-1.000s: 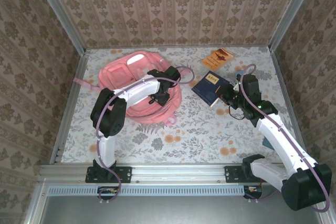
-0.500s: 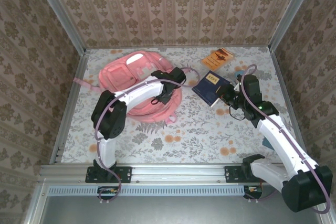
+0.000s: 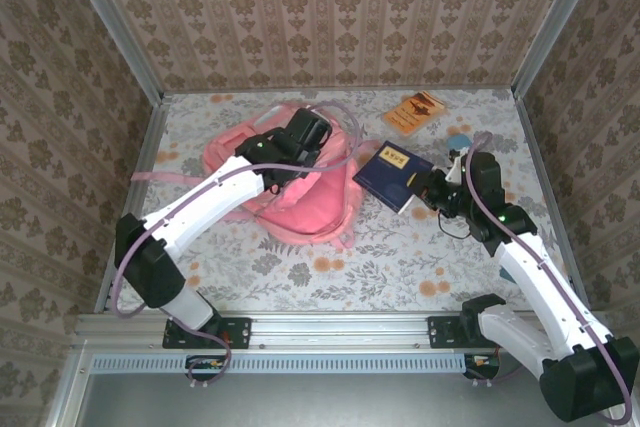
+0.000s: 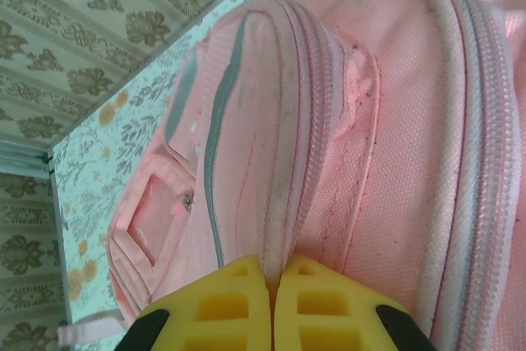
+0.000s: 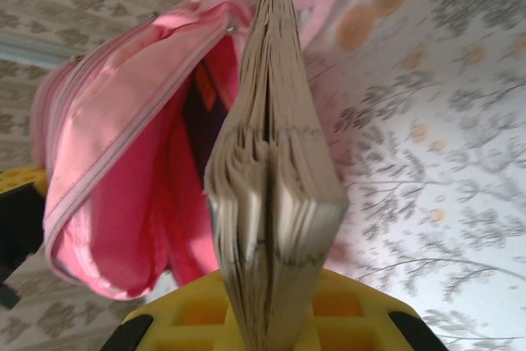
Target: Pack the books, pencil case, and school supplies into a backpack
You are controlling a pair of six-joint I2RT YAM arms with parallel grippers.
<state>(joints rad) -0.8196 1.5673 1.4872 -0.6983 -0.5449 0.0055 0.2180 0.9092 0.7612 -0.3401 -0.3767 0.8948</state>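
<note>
Left gripper, open a second ago, now pinches shut on the backpack rim and has hoisted it, so the mouth gapes just ahead of the right gripper, clamped on a navy book ready to slide in.

No legible text; small gold mark on thin dark navy book cover too tiny to read.

The top camera looks down from behind onto the whole table; both wrist cameras sit close — each faces the backpack, shared by all three.
</note>
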